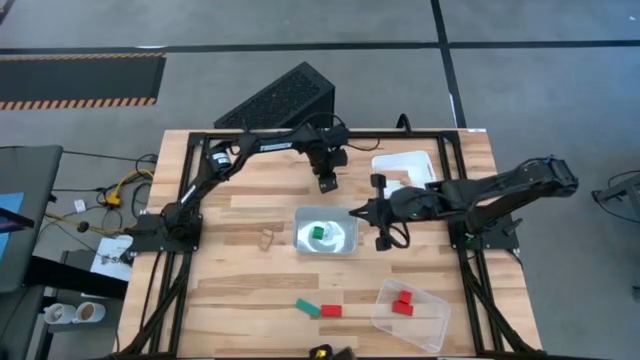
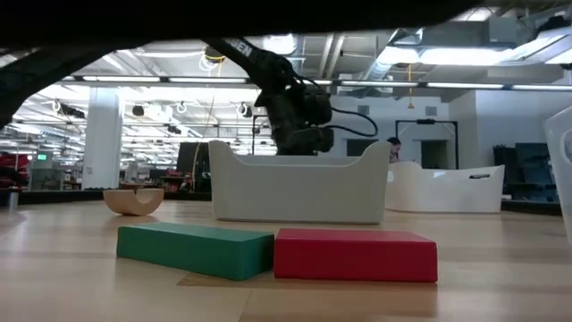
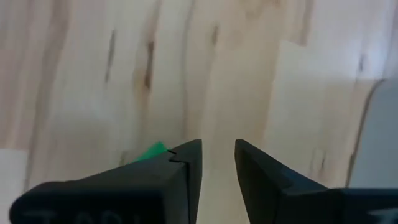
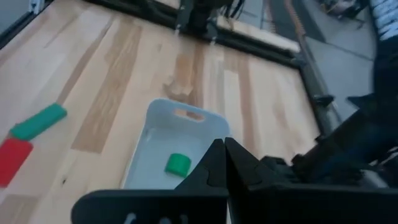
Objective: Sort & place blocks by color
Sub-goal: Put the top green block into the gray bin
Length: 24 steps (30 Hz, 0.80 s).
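Observation:
A green block [image 1: 318, 232] lies in the silvery-white tray [image 1: 345, 243] at mid-table. A green block [image 2: 197, 249] and a red block [image 2: 356, 254] lie end to end on the table near the front edge. A curved wood block [image 1: 266, 239] sits left of the tray. Red blocks [image 1: 402, 302] lie in the clear tray [image 1: 430, 325]. My left gripper [image 3: 217, 155] hangs over bare table beyond the tray, open by a narrow gap with nothing in it. A green patch [image 3: 151, 151] shows past one finger's outer side. My right gripper [image 4: 222, 148] is shut and empty at the tray's right side.
A white tray [image 1: 405, 165] stands at the far right, behind my right arm. A black frame runs along the table's edges. Bare wood lies between the middle tray and the two blocks at the front.

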Each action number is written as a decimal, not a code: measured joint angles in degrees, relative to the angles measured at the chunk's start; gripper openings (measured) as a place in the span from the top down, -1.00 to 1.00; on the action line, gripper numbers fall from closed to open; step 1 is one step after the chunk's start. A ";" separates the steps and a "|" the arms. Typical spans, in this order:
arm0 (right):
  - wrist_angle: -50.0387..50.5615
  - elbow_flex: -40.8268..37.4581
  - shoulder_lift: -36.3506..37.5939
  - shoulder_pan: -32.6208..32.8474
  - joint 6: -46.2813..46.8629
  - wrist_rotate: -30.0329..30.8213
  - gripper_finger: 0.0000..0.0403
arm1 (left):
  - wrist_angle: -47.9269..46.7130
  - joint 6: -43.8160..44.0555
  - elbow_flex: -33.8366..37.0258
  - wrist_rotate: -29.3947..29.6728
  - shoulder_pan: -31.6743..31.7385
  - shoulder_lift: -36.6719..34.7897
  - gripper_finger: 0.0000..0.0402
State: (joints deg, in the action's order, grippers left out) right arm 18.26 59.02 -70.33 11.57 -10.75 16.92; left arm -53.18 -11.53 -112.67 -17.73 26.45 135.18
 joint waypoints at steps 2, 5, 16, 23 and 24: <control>0.40 0.00 1.10 1.25 0.05 1.58 0.97 | -1.13 0.29 -0.52 -1.14 0.61 0.12 0.63; 0.99 0.00 1.90 2.81 0.49 3.01 0.97 | -2.21 0.84 -0.65 -4.17 1.83 0.06 0.65; 0.78 0.00 1.62 4.97 2.21 5.91 0.97 | -7.61 1.53 -0.54 -15.92 8.30 0.06 0.68; -0.52 0.00 1.62 4.92 1.60 6.26 0.97 | -9.49 3.21 -0.54 -16.81 11.81 0.04 0.69; -0.57 0.00 1.62 4.92 1.46 6.26 0.97 | -9.58 3.16 -0.54 -17.02 11.62 0.04 0.69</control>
State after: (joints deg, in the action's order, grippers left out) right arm 17.69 59.02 -68.71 16.49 -9.29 23.18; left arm -62.76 -8.37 -113.21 -34.75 38.07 135.22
